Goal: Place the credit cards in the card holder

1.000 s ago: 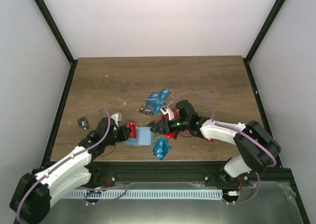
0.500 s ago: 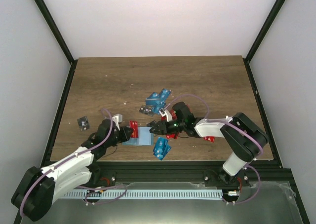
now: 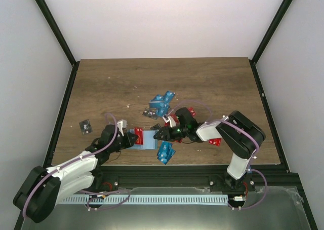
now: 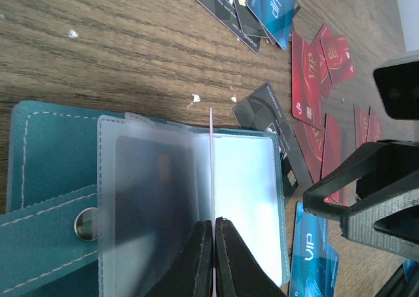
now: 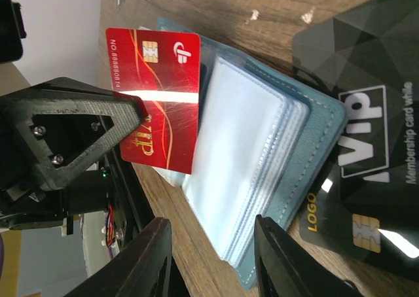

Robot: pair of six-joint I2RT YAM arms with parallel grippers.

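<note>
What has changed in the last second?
The right elbow has swung in toward the middle and folded up. The right gripper has stayed at the holder's right edge, open and empty. The left gripper has drawn slightly nearer, still shut on the upright red card over the holder. The holder and the loose cards have not moved.

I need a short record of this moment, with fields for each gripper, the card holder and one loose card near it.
left gripper: shut on a red card, held upright over the holder
right gripper: open, beside the holder, holding nothing
card holder: lying open, clear sleeves showing
loose card: black VIP card at the holder's edge
</note>
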